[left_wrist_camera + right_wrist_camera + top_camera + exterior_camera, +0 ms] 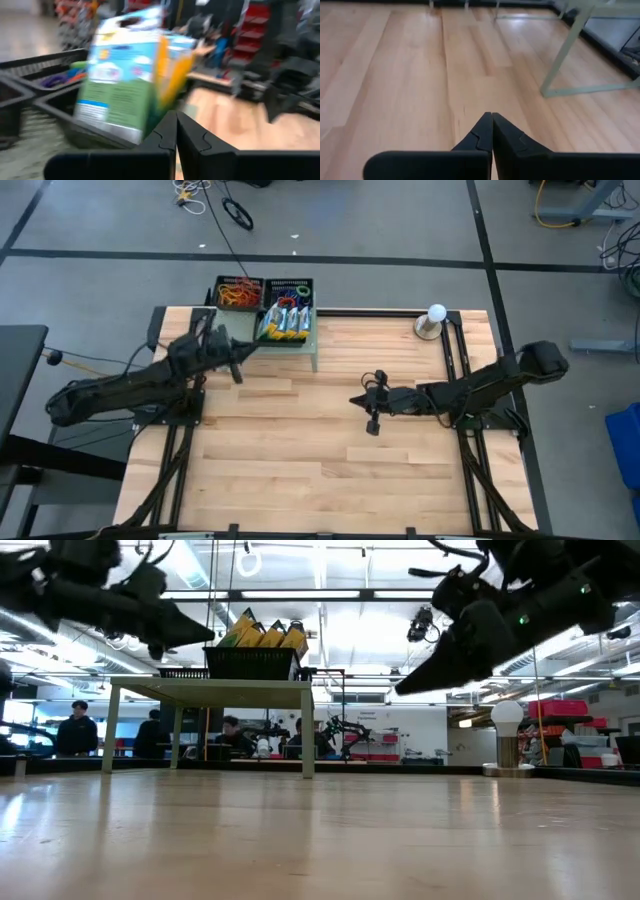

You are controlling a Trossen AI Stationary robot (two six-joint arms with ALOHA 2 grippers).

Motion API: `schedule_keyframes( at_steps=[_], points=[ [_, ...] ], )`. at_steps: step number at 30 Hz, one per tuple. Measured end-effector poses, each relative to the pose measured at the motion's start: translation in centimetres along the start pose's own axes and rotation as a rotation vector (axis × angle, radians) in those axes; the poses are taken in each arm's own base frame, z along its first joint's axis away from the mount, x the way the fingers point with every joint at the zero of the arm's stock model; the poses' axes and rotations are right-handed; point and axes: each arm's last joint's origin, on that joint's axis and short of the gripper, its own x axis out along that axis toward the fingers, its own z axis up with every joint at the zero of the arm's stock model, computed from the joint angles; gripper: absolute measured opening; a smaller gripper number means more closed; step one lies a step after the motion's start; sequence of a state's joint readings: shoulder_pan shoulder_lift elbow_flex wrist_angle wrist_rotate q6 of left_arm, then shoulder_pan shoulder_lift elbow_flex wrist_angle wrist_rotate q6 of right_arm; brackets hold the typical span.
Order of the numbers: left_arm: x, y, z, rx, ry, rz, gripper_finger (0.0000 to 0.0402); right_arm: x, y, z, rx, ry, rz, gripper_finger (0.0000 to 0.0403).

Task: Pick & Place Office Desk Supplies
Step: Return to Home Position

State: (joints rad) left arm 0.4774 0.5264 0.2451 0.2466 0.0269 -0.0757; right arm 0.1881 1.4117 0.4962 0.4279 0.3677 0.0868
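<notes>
Jaws together; boxes [285, 322], seemingly, in tray [250, 663]

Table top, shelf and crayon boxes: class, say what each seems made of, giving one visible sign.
Table top: looks like wood with a slight sheen; plank seams and grain show. Shelf: probably painted metal; thin, straight, pale green legs. Crayon boxes: likely printed cardboard; flat panels with colourful print.
</notes>
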Motion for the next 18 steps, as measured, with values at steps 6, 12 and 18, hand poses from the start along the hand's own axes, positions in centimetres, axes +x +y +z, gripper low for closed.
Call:
schedule_keyframes(
  at_steps=[6,12,18],
  points=[
    [-0.9,-1.1,-3.1,0.006,-0.107,-0.113,0.0005,-1.9,-2.5,1.7,0.005,-0.030,-0.002,0.0006],
    [-1.4,-1.8,-3.9,0.041,-0.103,-0.170,0.0005,-4.0,-5.9,0.6,0.036,-0.127,-0.018,0.0003],
    [-1.9,-2.0,-3.5,0.067,-0.151,-0.240,0.0005,-6.6,-8.5,-3.2,0.131,-0.206,-0.066,0.0002]
  ],
)
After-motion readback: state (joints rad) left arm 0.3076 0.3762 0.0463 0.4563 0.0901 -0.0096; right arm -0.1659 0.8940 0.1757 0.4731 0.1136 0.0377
